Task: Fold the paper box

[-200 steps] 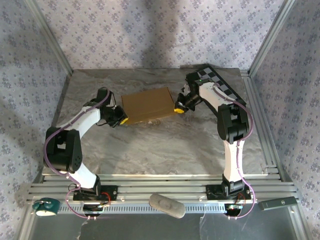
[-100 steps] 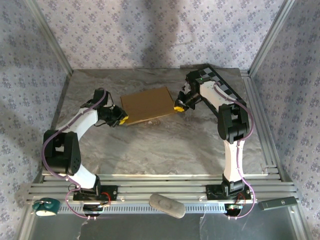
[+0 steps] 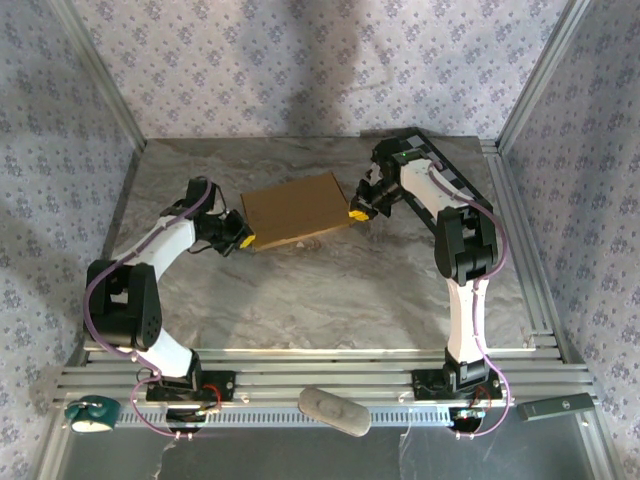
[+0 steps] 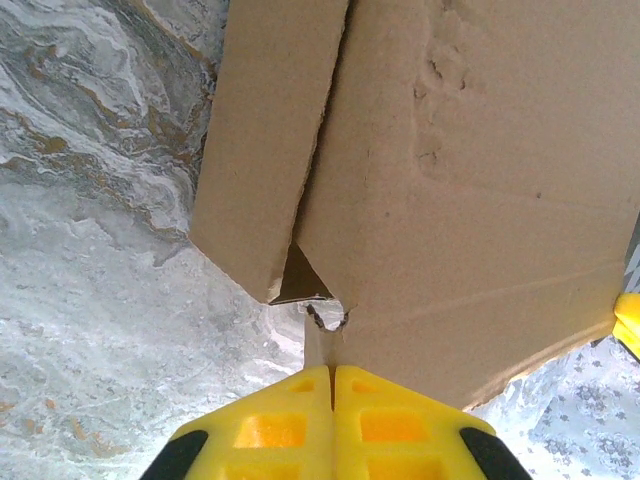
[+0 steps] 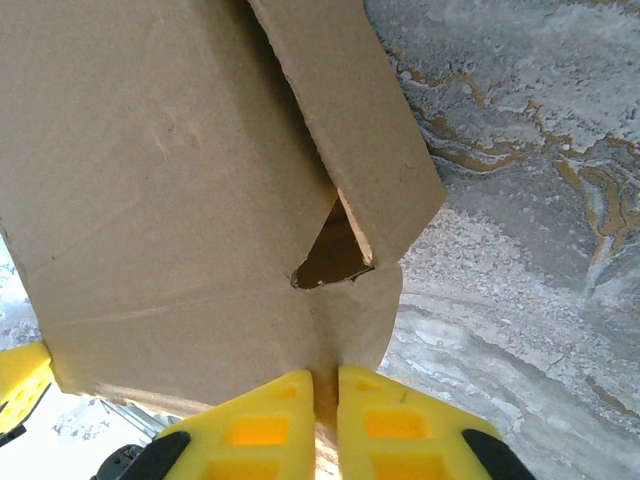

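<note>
The left gripper [image 4: 332, 372] and right gripper [image 5: 325, 375] are each clamped on a thin cardboard edge at opposite ends of the paper box [image 3: 295, 208], which is at the middle of the bench [image 3: 330, 290]. It already looks folded into a shallow closed shape, though flaps gape at both held corners, so tucking seems left. Its plain tan faces carry no readable print.

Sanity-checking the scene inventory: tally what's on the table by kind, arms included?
cardboard box: 1
checkerboard panel: 1
robot arms: 2 (left arm, right arm)
total: 4
</note>
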Motion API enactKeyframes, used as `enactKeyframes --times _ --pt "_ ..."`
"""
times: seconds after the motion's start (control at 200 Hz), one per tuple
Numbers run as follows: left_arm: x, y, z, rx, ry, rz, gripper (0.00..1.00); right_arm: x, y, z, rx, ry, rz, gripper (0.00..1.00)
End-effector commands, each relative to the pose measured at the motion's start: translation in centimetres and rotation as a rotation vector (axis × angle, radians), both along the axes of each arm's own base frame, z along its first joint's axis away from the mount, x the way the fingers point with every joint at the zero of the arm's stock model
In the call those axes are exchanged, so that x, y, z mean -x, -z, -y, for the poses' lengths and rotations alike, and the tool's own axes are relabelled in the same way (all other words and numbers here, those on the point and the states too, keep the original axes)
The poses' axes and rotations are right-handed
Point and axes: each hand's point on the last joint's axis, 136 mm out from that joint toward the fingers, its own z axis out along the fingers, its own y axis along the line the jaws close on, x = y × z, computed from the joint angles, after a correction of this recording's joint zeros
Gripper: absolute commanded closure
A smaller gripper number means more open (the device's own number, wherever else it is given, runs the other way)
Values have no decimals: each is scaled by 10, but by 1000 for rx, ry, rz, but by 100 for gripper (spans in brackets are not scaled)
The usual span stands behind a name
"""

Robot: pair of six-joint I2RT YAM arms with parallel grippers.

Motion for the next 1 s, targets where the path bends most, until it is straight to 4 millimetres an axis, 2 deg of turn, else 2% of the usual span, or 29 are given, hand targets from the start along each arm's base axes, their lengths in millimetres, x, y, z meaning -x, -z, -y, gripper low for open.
enactKeyframes --times 0.0,0.1,0.205,0.34,0.63,0.835,0.994 --pt "0 -13 17 81 49 19 95 9 -6 -13 -55 -11 -54 91" --pt "2 -12 16 74 55 12 93 10 -5 -12 -44 -17 -53 89" --pt "7 -9 13 47 67 -16 78 14 0 -6 2 -39 -59 80" --pt "12 -13 8 3 86 -39 72 17 4 2 65 -70 -51 75" --pt "5 -27 8 -10 101 -24 66 19 9 0 98 -94 -47 74" --pt "20 -22 0 -79 146 -111 65 19 10 -1 107 -101 -43 74" --pt "20 -21 -2 -89 145 -106 66 19 10 -4 106 -105 -41 74"
